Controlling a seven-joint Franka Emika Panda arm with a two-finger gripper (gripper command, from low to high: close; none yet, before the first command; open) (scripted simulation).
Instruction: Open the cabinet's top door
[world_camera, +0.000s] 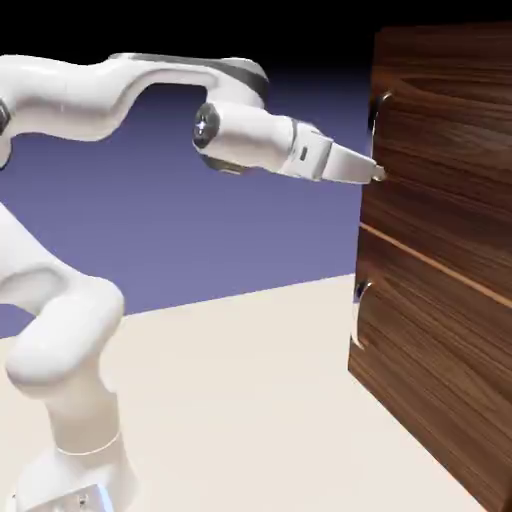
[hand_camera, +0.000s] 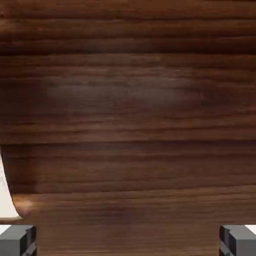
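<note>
Two stacked doors of the cabinet (world_camera: 440, 250) are shut, hiding its contents, while my gripper (world_camera: 378, 172), jaws wide and empty, nears the top door (world_camera: 440, 140).

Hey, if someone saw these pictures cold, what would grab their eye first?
Probably the tall dark cabinet filling the exterior view's right, two wood-grain panels split by a thin light seam. Next, the white arm reaching across from the left, its tool right at the top door, below that door's silver handle. The hand view is almost all wood grain, open fingertips at the bottom corners.
</note>
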